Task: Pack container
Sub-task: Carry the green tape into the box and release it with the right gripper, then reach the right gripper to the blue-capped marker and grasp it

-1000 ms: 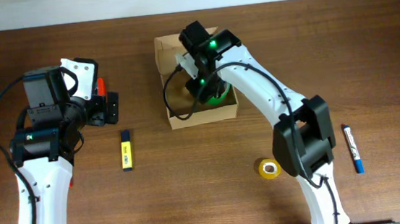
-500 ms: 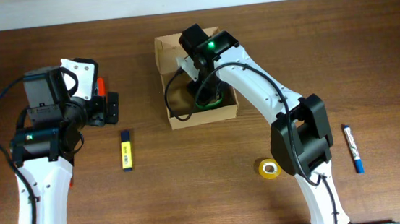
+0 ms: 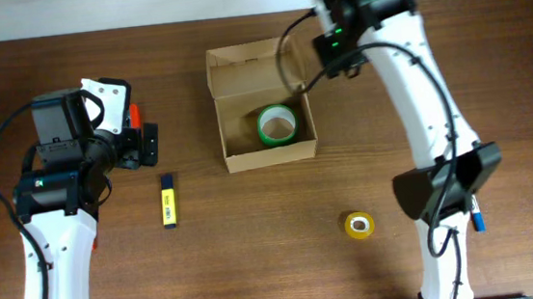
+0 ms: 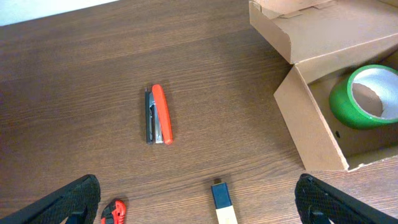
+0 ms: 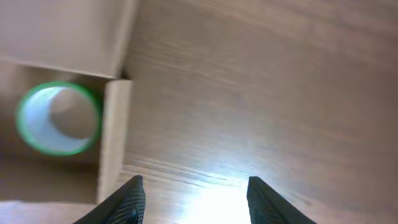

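The container is an open tan cardboard box at the table's middle back, its flap lid folded back. A green tape roll lies flat inside it, also seen in the left wrist view and the right wrist view. My right gripper hangs above the table just past the box's right back corner. Its jaws are open over bare wood with nothing between them. My left gripper stands wide open to the left of the box, empty.
A yellow marker with a blue cap lies left of the box, below my left gripper. A red stapler lies further back. A yellow tape roll sits front right, and a blue pen lies partly behind the right arm.
My right gripper has opened, left the green tape roll in the box, and risen away to the back right. The left arm has not moved.
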`<move>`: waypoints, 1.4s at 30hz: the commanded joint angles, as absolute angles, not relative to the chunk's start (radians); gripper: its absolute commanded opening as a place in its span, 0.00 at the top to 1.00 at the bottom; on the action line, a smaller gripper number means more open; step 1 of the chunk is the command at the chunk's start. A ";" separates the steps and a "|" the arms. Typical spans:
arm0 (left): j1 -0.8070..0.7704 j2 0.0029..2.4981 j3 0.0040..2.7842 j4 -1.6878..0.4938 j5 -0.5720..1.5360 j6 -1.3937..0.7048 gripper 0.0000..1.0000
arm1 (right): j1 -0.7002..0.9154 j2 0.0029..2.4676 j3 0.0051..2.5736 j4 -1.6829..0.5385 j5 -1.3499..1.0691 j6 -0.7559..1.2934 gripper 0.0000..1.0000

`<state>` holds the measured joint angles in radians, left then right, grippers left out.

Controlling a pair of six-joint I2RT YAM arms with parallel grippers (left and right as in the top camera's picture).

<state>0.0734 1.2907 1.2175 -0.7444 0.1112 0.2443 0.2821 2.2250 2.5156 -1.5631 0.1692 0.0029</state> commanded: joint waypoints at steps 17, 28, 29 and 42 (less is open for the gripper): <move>0.077 1.295 1.233 -0.741 0.078 0.286 0.01 | -0.249 1.416 1.173 -1.055 0.143 -0.080 0.36; 0.077 1.295 1.233 -0.741 0.078 0.287 0.01 | -0.454 1.610 1.171 -1.023 0.063 -0.203 0.36; 0.077 1.295 1.233 -0.741 0.078 0.287 0.01 | -0.454 1.632 1.171 -1.024 0.064 -0.203 0.36; 0.077 1.295 1.233 -0.724 0.078 0.287 0.01 | -0.550 1.736 1.081 -0.961 0.060 -0.149 0.41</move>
<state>0.0734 1.2915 1.2213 -0.7326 0.0776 0.2703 -0.5484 1.7245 1.0927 -0.9634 0.0761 -0.1604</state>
